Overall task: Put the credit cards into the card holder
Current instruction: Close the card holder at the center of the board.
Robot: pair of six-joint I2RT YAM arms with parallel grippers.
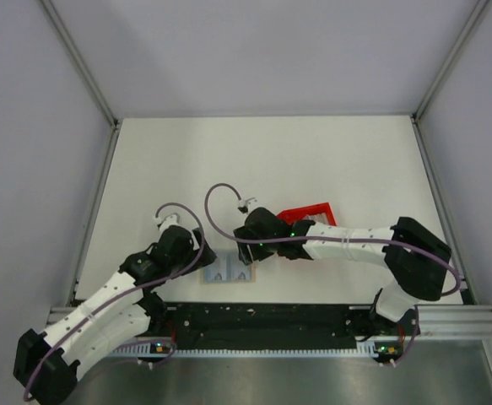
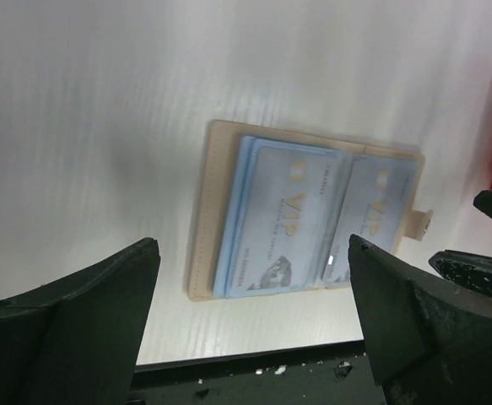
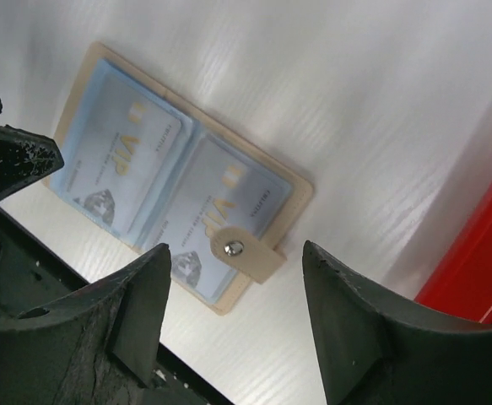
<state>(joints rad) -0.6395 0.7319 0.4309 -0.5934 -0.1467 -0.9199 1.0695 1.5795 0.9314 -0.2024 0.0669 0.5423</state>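
White counter [image 1: 313,152] boxed in by pale grey panels on three sides, with a dark rail [image 1: 262,325] along its near edge. We find the card holder [image 1: 230,272] lying unfolded and flat close to that near edge, a little left of the middle, pockets up. Pale blue credit cards [image 2: 292,215] sit tucked into the pockets on both halves. Its snap tab [image 3: 244,251] hangs unfastened. We see no loose card on the counter. The red tray [image 1: 313,211] toward the middle is mostly hidden by the right arm, so we cannot say whether more cards wait there. We judge the loading done or nearly so. The left claw [image 2: 254,243] hovers over the holder with jaws spread, gripping nothing. The right claw [image 3: 237,247] does likewise from the other side. The two arms crowd the holder, and little margin separates it from the near edge. Freer room lies toward the far edge and both far corners.
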